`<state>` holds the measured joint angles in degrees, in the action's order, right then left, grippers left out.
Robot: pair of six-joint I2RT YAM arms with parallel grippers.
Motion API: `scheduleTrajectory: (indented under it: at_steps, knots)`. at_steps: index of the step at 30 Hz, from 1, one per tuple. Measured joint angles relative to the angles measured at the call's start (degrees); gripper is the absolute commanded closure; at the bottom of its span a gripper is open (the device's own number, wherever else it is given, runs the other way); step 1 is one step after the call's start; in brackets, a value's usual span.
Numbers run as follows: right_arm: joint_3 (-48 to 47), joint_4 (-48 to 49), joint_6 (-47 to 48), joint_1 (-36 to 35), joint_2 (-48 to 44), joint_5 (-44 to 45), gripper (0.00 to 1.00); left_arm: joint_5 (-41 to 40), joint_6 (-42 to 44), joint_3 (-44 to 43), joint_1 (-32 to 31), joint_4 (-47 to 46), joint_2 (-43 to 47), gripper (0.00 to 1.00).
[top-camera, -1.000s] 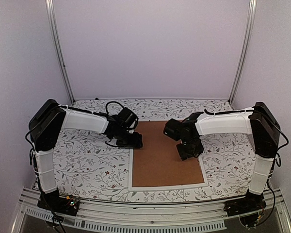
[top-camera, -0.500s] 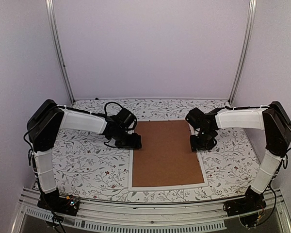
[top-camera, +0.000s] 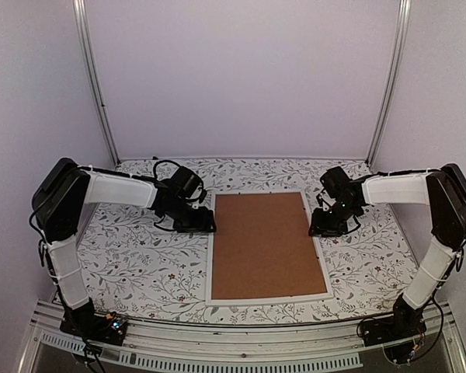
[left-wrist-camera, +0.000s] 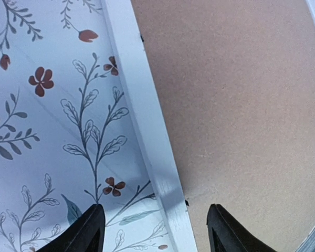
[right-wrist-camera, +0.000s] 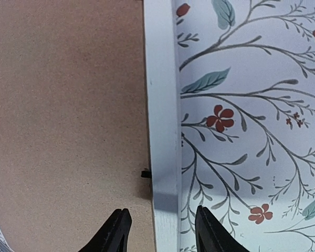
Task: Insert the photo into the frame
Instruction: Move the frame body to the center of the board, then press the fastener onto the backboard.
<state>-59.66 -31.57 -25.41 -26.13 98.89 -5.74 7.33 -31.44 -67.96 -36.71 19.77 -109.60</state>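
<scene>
The frame (top-camera: 210, 264) lies flat mid-table, its thin white rim around a plain brown backing board (top-camera: 266, 245). The photo is hidden. My left gripper (top-camera: 206, 225) hovers low at the frame's left rim. In the left wrist view it (left-wrist-camera: 155, 210) is open, one finger over the tablecloth and one over the board (left-wrist-camera: 236, 105), the rim (left-wrist-camera: 139, 105) between them. My right gripper (top-camera: 320, 229) is at the right rim. In the right wrist view it (right-wrist-camera: 161, 211) is open astride the rim (right-wrist-camera: 160, 94), near a small black tab (right-wrist-camera: 145, 174) at the board's (right-wrist-camera: 68, 105) edge.
A floral tablecloth (top-camera: 140, 264) covers the table on both sides of the frame. Two metal posts (top-camera: 93, 78) rise at the back corners in front of plain walls. The arm bases stand on the rail (top-camera: 233, 346) at the near edge.
My right gripper has swung from over the right side of the board out to the frame's right rim, its jaws a little narrower. My left gripper has drawn slightly left, to the left rim.
</scene>
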Motion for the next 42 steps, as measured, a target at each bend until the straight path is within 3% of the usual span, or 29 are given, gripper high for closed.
scheduleTrajectory:
  at_steps: [18, 42]
  knots:
    - [3.96, 7.85, -0.35, 1.44, 1.51, -6.62, 0.76, -0.72, 3.58, -5.20, 2.93, 5.97, -1.75, 0.37]
    - [6.38, 12.35, -6.75, -3.98, 0.57, -6.80, 0.81, -12.13, 7.69, -18.62, 9.73, 8.59, -10.84, 0.37]
